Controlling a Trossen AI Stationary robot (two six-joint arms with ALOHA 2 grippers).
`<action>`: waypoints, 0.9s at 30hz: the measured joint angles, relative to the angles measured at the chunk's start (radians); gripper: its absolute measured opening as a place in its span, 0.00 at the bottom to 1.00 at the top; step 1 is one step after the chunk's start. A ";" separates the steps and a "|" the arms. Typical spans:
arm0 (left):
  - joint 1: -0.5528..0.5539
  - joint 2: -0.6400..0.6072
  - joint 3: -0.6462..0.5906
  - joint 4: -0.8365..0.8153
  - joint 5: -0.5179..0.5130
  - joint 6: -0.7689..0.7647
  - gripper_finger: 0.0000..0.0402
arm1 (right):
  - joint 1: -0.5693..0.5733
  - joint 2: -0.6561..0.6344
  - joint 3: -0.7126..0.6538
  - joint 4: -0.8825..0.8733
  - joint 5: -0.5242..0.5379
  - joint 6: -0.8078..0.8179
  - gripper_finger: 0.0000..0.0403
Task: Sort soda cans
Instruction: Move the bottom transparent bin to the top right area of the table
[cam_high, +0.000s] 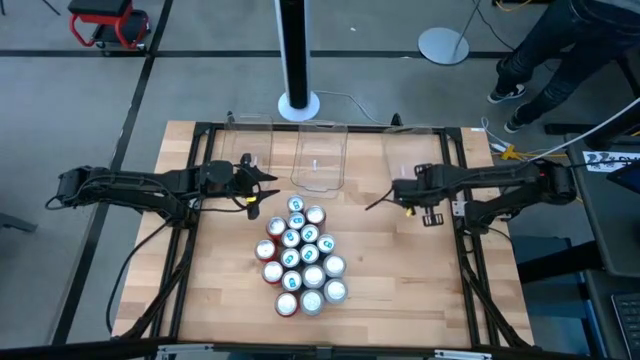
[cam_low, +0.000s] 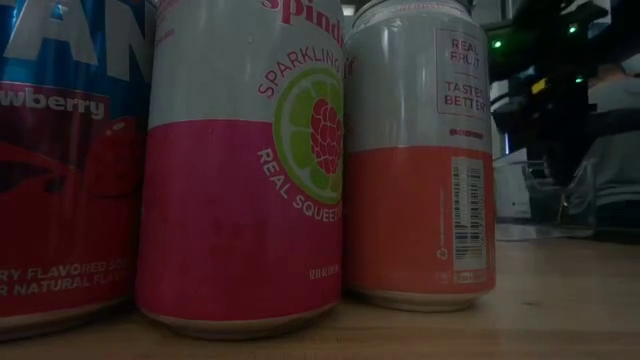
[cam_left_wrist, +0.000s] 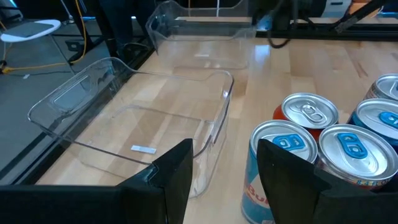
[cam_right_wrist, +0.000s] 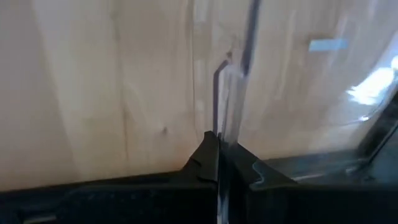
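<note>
High view: the desk (cam_high: 220, 300) carries three clear bins (cam_high: 320, 158) along its far edge and the soda cans (cam_high: 302, 258) clustered mid-desk, none binned, so sorting looks barely begun. Left gripper (cam_high: 262, 190), fingers apart and empty, must reach the nearest can. Right gripper (cam_high: 425, 196), fingers together, waits. Only low view shows labels

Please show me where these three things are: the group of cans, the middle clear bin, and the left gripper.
cans (cam_high: 300, 260): high view, centre of the cluster.
middle clear bin (cam_high: 320, 180): high view, its bare floor.
left gripper (cam_left_wrist: 224, 177): left wrist view, between its open fingertips.
</note>
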 joint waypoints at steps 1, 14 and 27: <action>0.000 0.000 0.000 0.000 0.000 0.000 0.42 | -0.018 0.000 0.000 -0.018 -0.003 0.001 0.01; 0.000 0.000 0.000 0.000 0.000 0.000 0.42 | -0.169 -0.004 -0.079 0.056 0.035 -0.067 0.02; 0.000 0.000 -0.001 0.000 0.000 0.000 0.42 | -0.189 0.000 -0.082 0.071 0.009 -0.109 0.02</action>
